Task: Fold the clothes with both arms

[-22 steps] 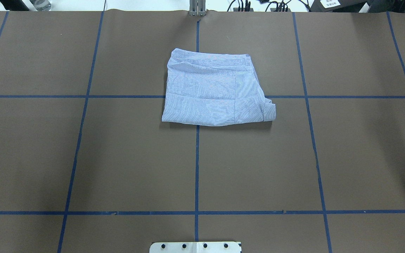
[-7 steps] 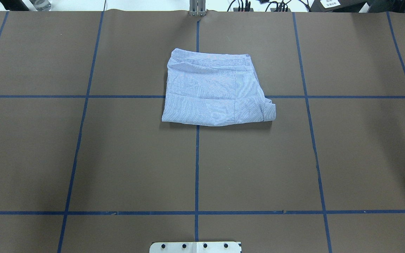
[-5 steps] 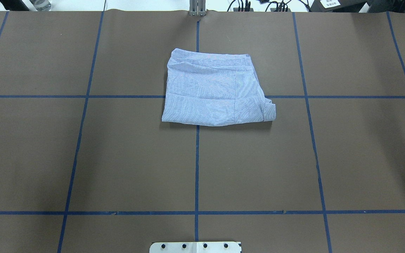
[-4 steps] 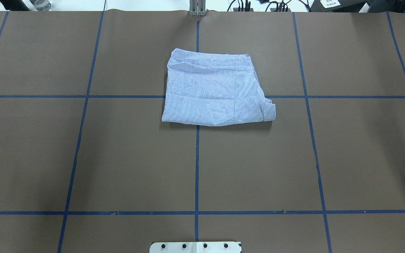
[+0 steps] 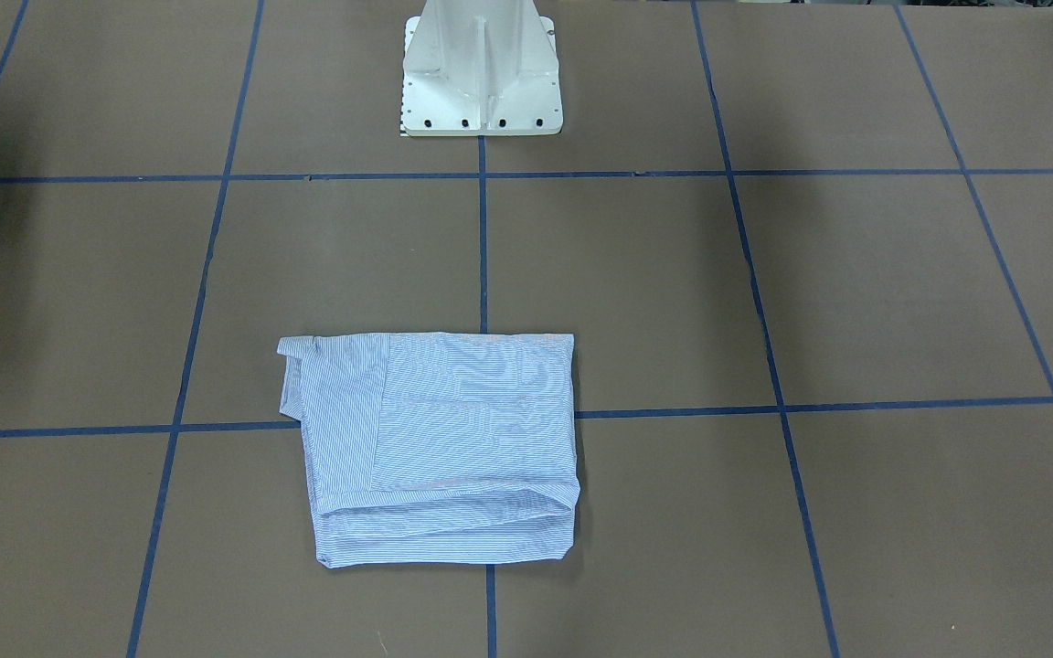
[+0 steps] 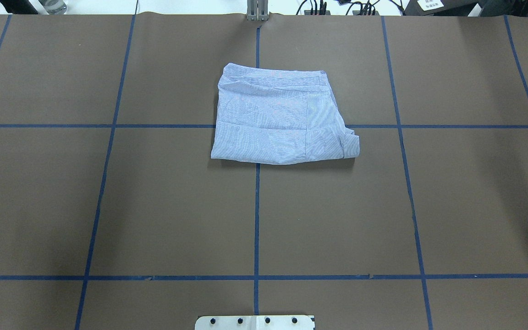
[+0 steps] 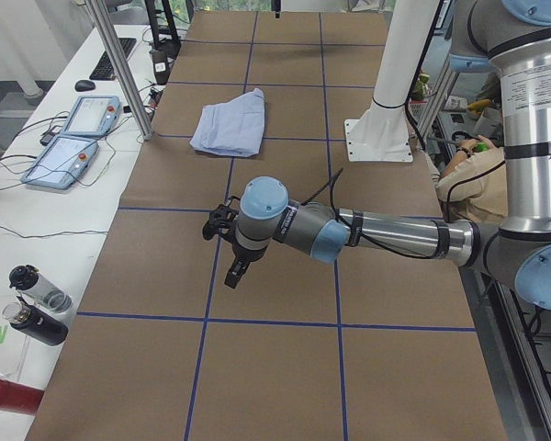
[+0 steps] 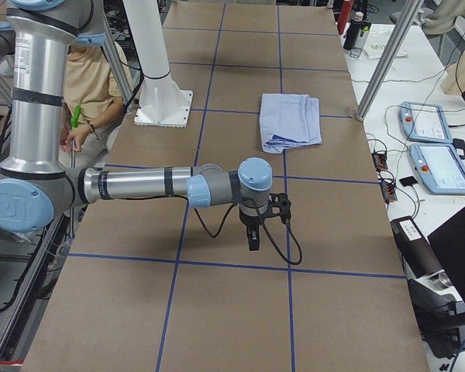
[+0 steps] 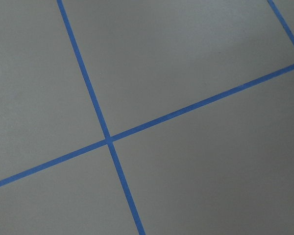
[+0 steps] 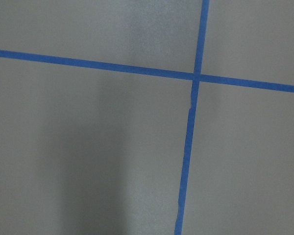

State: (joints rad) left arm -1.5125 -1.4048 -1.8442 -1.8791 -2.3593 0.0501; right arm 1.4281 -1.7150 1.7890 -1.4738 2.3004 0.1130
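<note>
One folded shirt [image 6: 277, 119], light blue with fine white stripes, lies flat on a brown table [image 6: 108, 206] marked into squares by blue tape lines [image 6: 256, 220]. It sits across the table's centre line, nearer the far edge than the robot's edge. The bundle is roughly rectangular, its long axis parallel to the far edge; stacked folds face that edge, and a small flap sticks out at the near corner on the robot's right. One white pedestal [image 5: 481, 68] stands at the middle of the robot's edge. Two arms reach low over the table: the left arm [image 7: 386, 234] toward the left end, the right arm [image 8: 139, 184] toward the right end. The left gripper [image 7: 236, 276] and right gripper [image 8: 253, 236] point down, well apart from the shirt; how wide either pincer stands cannot be told.
</note>
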